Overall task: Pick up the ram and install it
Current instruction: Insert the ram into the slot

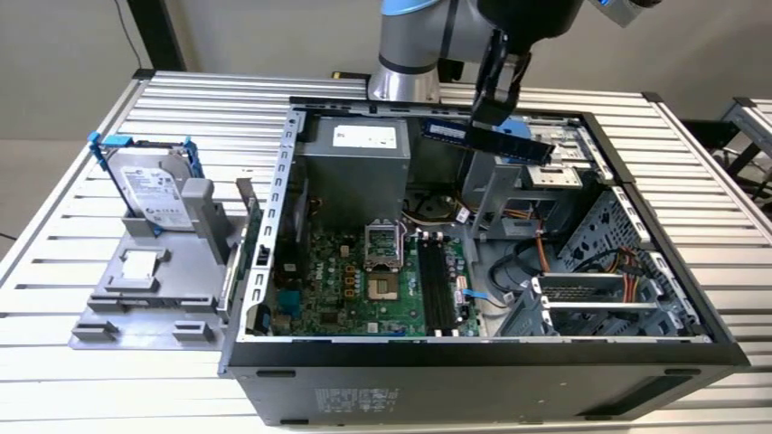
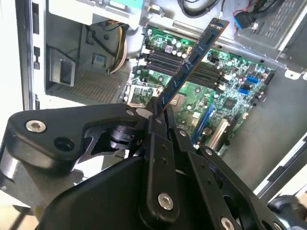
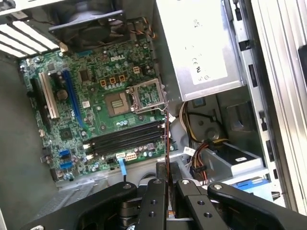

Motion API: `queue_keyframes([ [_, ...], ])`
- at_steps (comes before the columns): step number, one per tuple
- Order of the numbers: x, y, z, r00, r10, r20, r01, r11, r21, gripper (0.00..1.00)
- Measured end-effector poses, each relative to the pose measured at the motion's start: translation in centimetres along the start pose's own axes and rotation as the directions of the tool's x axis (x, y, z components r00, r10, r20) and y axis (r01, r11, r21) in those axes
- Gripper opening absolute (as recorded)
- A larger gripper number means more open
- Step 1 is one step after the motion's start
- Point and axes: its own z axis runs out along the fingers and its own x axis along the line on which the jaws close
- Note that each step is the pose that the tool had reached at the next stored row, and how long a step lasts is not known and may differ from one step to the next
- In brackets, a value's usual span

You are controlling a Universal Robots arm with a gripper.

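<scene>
Gripping the ram (image 2: 192, 62) near its middle with the claw (image 2: 156, 108) closed tight on it, holding it tilted in the air over the open computer case (image 1: 483, 369), well apart from the motherboard slots (image 3: 124, 139); pickup done, seating not yet.

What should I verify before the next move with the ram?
1. Grip on the ram by the pincer: ok, clamped near its middle.
2. Ram clear of the motherboard: ok, held above it.
3. Memory slots empty: ok.
4. Ram parallel to the memory slots: not ok, it lies across their direction in the first wrist view.
5. Slot latches open: cannot tell.
</scene>
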Motion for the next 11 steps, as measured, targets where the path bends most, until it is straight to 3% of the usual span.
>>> queue_keyframes([
  [5, 0.0, 0.0, 0.0, 0.9966, 0.082, 0.0044, -0.082, 0.9966, 0.0035, 0.0],
  [8, 0.0, 0.0, 0.0, 0.9914, 0.13, 0.0072, -0.13, 0.9914, 0.0054, 0.0],
  [11, 0.0, 0.0, 0.0, 0.984, 0.178, 0.0102, -0.178, 0.984, 0.0071, 0.0],
])
